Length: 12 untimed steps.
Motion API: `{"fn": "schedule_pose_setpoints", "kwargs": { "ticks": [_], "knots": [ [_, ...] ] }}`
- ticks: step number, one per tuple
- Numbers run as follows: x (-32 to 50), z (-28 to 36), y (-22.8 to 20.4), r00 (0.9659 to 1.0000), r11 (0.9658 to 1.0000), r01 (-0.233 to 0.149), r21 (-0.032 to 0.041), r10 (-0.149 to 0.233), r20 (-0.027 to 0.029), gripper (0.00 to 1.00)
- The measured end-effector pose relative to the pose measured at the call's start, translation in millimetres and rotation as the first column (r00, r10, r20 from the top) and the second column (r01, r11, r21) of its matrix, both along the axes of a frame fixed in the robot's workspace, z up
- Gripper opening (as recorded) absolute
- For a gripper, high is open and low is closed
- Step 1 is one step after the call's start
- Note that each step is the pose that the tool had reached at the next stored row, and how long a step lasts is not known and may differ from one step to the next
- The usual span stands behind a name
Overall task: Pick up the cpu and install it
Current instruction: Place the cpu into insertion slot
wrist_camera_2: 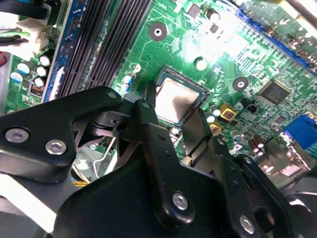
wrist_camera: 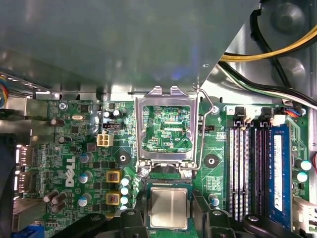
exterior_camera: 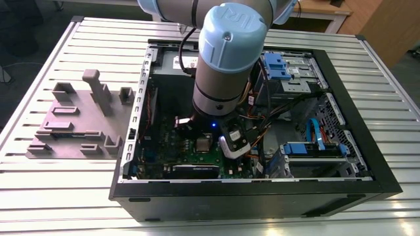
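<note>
Slatted metal table (exterior_camera: 59, 196), open computer case (exterior_camera: 262, 199) on it: the cpu (wrist_camera: 168, 208) lies flat in its socket beside the opened hinged frame (wrist_camera: 166, 129), gripper (wrist_camera_2: 171, 113) fingers (wrist_camera_2: 148, 121) spread either side, not pinching; judged need: keep it level, no sideways nudge.

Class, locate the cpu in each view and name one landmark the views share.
Exterior view: cpu on the green motherboard, under the arm.
Second wrist view: cpu near the black memory slots.
First wrist view: cpu beside the open hinged frame.
Shared landmark: the green motherboard.
</note>
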State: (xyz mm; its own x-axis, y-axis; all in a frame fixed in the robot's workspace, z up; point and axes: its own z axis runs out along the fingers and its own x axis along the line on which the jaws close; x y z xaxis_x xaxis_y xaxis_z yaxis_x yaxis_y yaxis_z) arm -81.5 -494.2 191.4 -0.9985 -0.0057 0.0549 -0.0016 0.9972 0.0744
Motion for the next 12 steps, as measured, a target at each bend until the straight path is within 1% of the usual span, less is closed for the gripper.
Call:
{"fn": "schedule_pose_setpoints", "kwargs": {
  "ticks": [2, 12],
  "knots": [
    [0.0, -1.0, -0.1, 1.0000, 1.0000, 0.000, -0.0005, 0.000, -0.0003, 0.48],
    [0.0, -1.3, 0.1, 1.0000, 1.0000, 0.000, 0.0005, 0.000, 0.0002, 0.49]
  ]
}}
